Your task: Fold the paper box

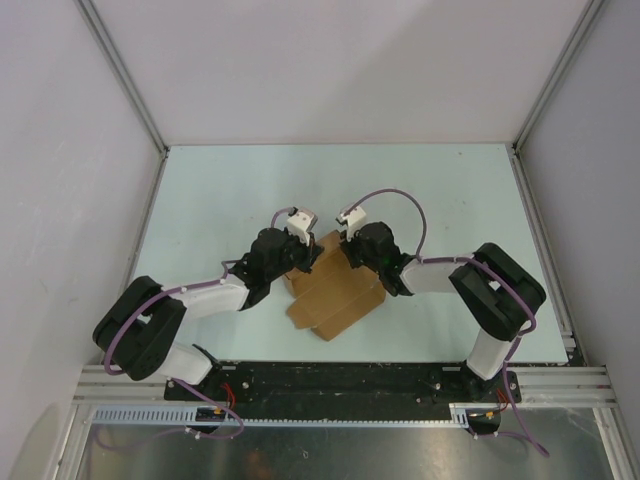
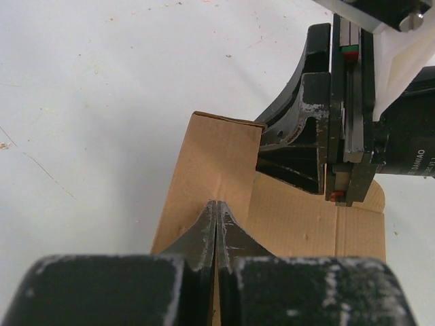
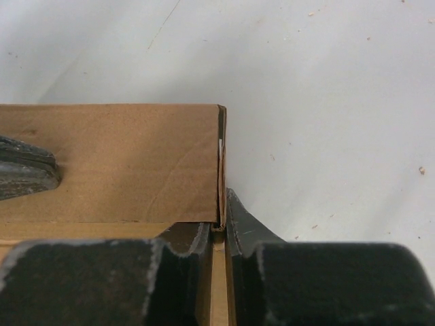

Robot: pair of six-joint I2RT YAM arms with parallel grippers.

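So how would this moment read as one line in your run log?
task: fold paper box | left gripper: shut, tips at box | right gripper: pinching upright box wall | state: partly folded

Pale table point(image 1: 200, 200); brown paper box point(image 1: 335, 298) lying near front-centre

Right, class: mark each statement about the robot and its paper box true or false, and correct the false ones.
1. The paper box lies near the middle of the table. True.
2. The left gripper is wide open. False: it is shut.
3. The right gripper is closed on an edge of the box. True.
4. The box is white with print. False: it is plain brown.
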